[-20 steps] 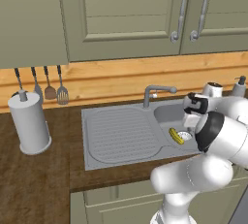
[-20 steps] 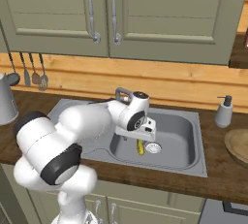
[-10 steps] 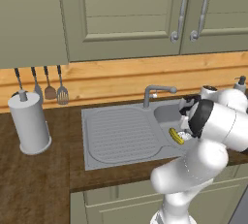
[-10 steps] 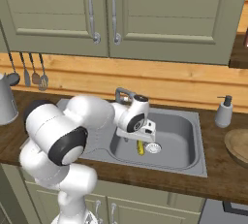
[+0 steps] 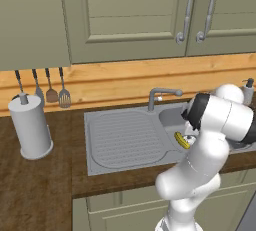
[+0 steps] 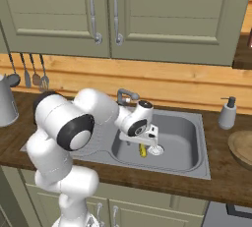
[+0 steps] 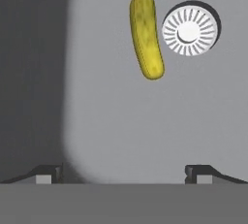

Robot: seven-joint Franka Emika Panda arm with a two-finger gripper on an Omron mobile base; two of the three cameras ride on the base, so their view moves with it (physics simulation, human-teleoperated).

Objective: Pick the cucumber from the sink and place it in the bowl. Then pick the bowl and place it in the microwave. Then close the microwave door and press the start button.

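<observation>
The cucumber [image 7: 147, 36] lies on the floor of the grey sink [image 6: 197, 123], beside the round white drain [image 7: 190, 29]. It is yellow-green, stubby and slightly curved. It also shows as the cucumber [image 6: 142, 150] under my hand and as the cucumber [image 5: 181, 140] next to my arm. My gripper [image 7: 125, 172] hangs open over the basin, a little short of the cucumber, with nothing between its fingertips [image 7: 48, 172]. The hand hovers above the basin, with the gripper [image 6: 144, 140] well above the cucumber. The wooden bowl [image 6: 243, 147] sits on the counter at the far right. The microwave is out of view.
The bent faucet [image 6: 126, 95] rises just behind my hand. A soap dispenser [image 6: 227, 113] stands right of the sink. A ribbed drainboard [image 5: 122, 137] lies left of the basin, and a paper towel roll [image 5: 30, 126] and hanging utensils [image 5: 51, 87] are farther left.
My arm's elbow has swung in closer over the sink and stands more upright. The hand has stayed over the cucumber with its jaws open. The cucumber has not moved.
</observation>
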